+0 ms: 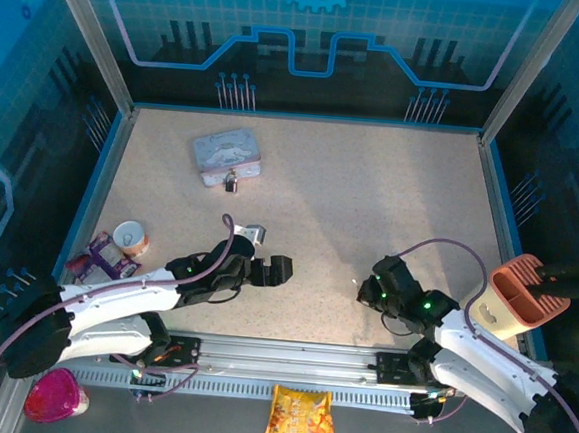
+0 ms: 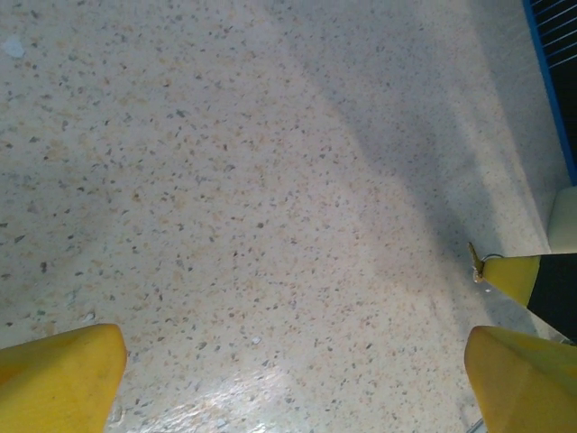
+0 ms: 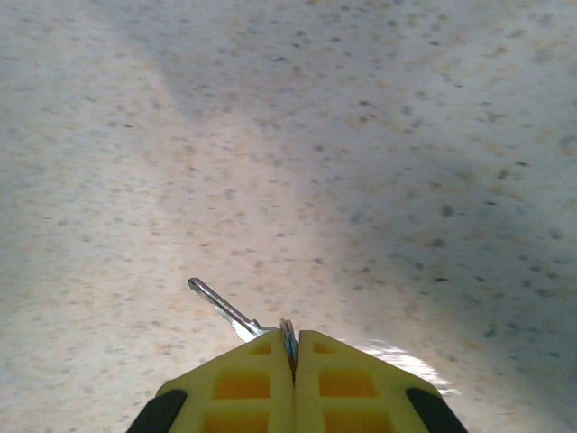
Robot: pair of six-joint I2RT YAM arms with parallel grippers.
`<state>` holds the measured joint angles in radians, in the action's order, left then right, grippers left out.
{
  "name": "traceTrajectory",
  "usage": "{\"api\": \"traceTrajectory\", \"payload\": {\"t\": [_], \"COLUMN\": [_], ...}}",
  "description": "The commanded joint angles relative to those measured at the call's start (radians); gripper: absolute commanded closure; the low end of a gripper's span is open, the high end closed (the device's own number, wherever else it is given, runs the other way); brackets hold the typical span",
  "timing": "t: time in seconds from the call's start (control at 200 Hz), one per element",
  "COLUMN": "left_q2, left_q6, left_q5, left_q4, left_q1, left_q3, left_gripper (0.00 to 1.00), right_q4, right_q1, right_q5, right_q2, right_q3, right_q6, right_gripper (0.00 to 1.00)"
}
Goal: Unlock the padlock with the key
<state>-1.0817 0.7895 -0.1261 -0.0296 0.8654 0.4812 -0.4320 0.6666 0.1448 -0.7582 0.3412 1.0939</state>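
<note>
At the near right of the table (image 1: 392, 185), my right gripper (image 3: 293, 347) was clamped tight on the key (image 3: 221, 308). Its yellow fingers (image 3: 352, 388) were pressed together on the key's head, and the thin silver blade stuck out forward and left, just above the surface. My left gripper (image 1: 280, 269) hung low at near centre, released, tips spread wide with bare tabletop showing between them. The two grippers faced each other, apart, not touching. At the right edge of the left wrist view I saw the other gripper's yellow tip with the key.

The surface was beige speckled, stone-look and flat, with a glare patch close under each wrist and soft arm shadows across it. Blue panel walls and aluminium posts closed it in on three sides, with blue trim along the edges.

The padlock (image 1: 231, 183) sat far back left, tiny and dark, touching the front of a pale embossed tin (image 1: 224, 153), well apart from both grippers. I could not tell if its shackle went through the tin's clasp. Bare tabletop lay between key and padlock, with the left gripper just on the near side of that line.

- Left edge: a small cup-like thing (image 1: 130, 236) and a purple item (image 1: 99, 257), beside the left arm.
- Right edge: an orange-and-cream holder (image 1: 524, 292).
- In front of the bases, off the table: a yellow snack bag (image 1: 298, 423) and a pink thing (image 1: 55, 397).
</note>
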Motion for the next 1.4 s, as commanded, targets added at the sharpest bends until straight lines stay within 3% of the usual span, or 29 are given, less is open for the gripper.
{"api": "traceTrajectory", "payload": {"t": [0.0,0.265,0.475,0.615,1.396], "left_q2": [0.026,-0.011,-0.054,-0.089,-0.14], "left_q6": [0.025,0.05,0.073,0.083,0.088], "left_q5": [0.016,0.105,0.107,0.104,0.102], "left_q4": [-0.068,-0.176,-0.213,-0.188,-0.177], "left_q1": [0.007,0.022,0.05,0.055,0.077], "left_q3": [0.044,0.107,0.136,0.161,0.197], "left_gripper": [0.05,0.18,0.35,0.4,0.71], "right_q4": [0.103,0.373,0.505,0.579,0.624], "right_q1": [0.007,0.163,0.236,0.291,0.359], "right_q5": [-0.051,0.027,0.067,0.1,0.144], "right_q2": [0.029,-0.014,-0.072,-0.085,-0.082], "right_q3": [-0.002,0.035,0.046,0.039,0.044], "right_q6": [0.04,0.099,0.115,0.122,0.117], "right_gripper": [1.0,1.0,1.0,1.0,1.0]}}
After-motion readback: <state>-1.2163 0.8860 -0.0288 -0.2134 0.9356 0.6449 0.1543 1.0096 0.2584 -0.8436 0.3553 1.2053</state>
